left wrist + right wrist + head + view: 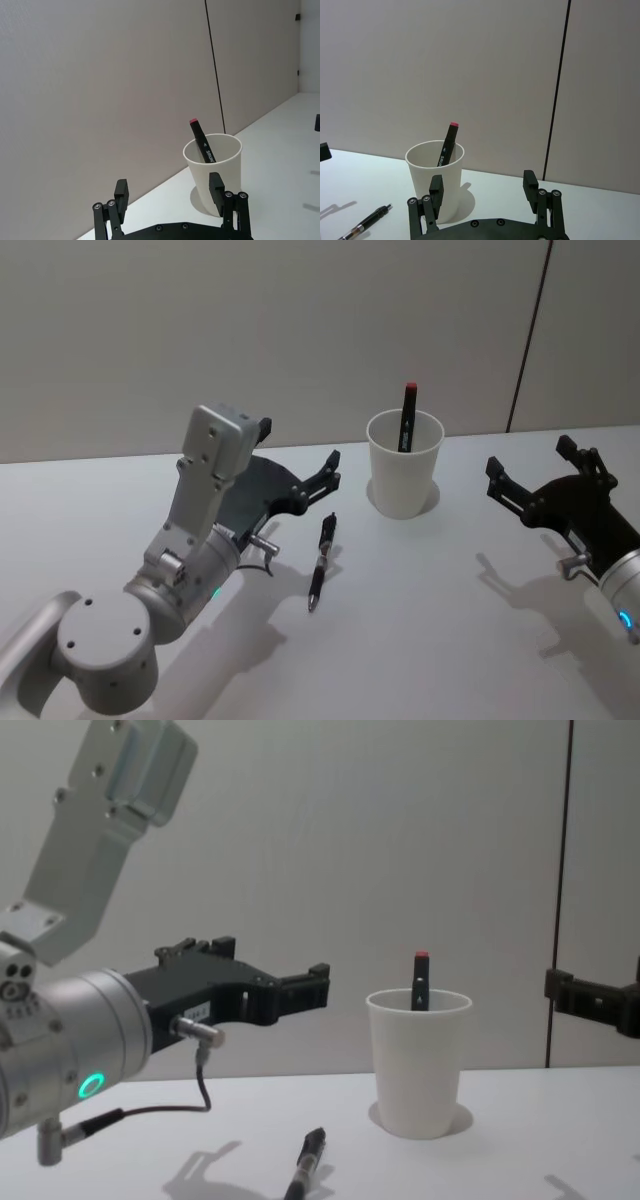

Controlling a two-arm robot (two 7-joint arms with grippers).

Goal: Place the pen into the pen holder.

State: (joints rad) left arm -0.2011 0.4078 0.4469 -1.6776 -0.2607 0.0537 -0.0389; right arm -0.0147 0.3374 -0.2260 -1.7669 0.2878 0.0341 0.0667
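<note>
White lettering down the black barrel of the marker (202, 141), starting with "S", the rest too small to read. Red end up, leaning inside the pen holder (404, 478), a plain white paper cup with no print, upright toward the far side of the table (430, 640). The pen (322, 560) flat on the table outside the cup, near and left of it, not touching, lengthwise from near to far. Left gripper (300, 448) raised above the table left of the cup, fingers spread apart and holding nothing, the pen lower and just to its right. Right gripper (530, 457) off to the right of the cup, fingers likewise apart and holding nothing. Smooth white surface with soft shadows. Behind, a plain pale wall (200, 330) with one dark vertical seam (530, 335) at the right.
</note>
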